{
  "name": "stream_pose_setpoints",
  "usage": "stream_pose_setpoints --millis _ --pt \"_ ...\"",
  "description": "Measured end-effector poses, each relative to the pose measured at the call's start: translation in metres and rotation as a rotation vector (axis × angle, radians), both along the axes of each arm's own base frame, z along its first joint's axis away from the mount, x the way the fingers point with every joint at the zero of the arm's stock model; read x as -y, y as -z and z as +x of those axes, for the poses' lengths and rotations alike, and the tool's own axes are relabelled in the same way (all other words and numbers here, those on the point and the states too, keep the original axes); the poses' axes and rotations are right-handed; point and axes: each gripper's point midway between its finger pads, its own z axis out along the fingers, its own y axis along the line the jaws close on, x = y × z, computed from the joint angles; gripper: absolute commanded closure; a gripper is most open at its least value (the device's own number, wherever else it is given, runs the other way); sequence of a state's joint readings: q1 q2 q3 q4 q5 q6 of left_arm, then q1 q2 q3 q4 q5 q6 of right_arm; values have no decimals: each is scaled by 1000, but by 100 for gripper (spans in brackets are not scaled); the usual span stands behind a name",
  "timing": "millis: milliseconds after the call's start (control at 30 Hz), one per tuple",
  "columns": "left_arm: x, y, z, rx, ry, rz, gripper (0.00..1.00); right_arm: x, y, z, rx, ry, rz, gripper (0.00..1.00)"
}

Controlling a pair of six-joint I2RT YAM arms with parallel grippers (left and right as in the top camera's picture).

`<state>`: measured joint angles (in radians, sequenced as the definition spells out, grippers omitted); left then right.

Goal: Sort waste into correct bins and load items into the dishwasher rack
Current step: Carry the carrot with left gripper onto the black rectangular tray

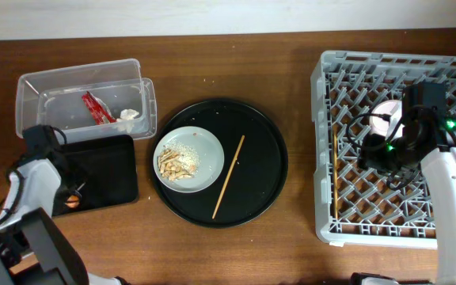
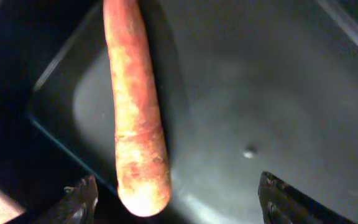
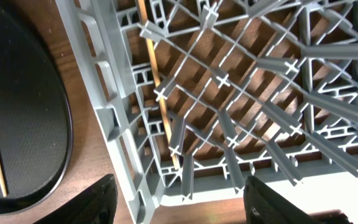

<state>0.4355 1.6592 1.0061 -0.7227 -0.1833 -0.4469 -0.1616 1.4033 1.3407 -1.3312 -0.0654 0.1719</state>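
Note:
An orange carrot-like stick (image 2: 135, 112) lies in the shallow black tray (image 2: 260, 93), which sits at the left in the overhead view (image 1: 113, 170). My left gripper (image 2: 179, 205) is open just above the stick's near end. The clear tub (image 1: 70, 91) holds a red wrapper (image 1: 96, 108) and a white tissue (image 1: 129, 114). A pale plate (image 1: 208, 154) with beige food scraps (image 1: 176, 164) sits on the round black tray. One chopstick (image 1: 229, 176) lies beside the plate; another (image 3: 157, 87) lies in the grey rack (image 1: 355, 226). My right gripper (image 3: 179, 202) is open and empty over the rack's left side. A white bowl (image 1: 383, 117) sits in the rack, partly hidden by the arm. The blue cup is out of view.
The large round black tray (image 1: 264, 186) sits mid-table between the bins and the rack. The rack's left wall (image 3: 114, 112) stands close to the round tray's edge (image 3: 42, 124). Bare wooden table (image 1: 228, 63) lies behind.

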Motion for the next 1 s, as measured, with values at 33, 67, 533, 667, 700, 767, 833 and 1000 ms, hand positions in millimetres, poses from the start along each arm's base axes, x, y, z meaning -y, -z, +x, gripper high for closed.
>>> stream_pose_setpoints --millis 33,67,533,667,700,767,833,1000 --pt "0 -9 1 6 1 -3 16 0 0 0 0 0 0 35" --pt "0 -24 7 40 4 2 16 0 0 0 0 0 0 36" --pt "84 -99 -12 106 254 -82 1 -166 -26 50 296 -491 211 35" --pt "83 -99 -13 99 252 -74 1 -215 -12 55 297 -538 221 35" --pt "83 -99 -13 98 251 -73 1 -229 1 55 268 -546 218 35" --pt "83 -99 -13 97 251 -71 1 -252 34 55 196 -524 192 36" --pt "82 -99 -13 97 251 -70 1 -263 56 55 152 -493 165 36" --pt "82 -99 -13 97 251 -70 1 -279 119 56 67 -360 56 36"
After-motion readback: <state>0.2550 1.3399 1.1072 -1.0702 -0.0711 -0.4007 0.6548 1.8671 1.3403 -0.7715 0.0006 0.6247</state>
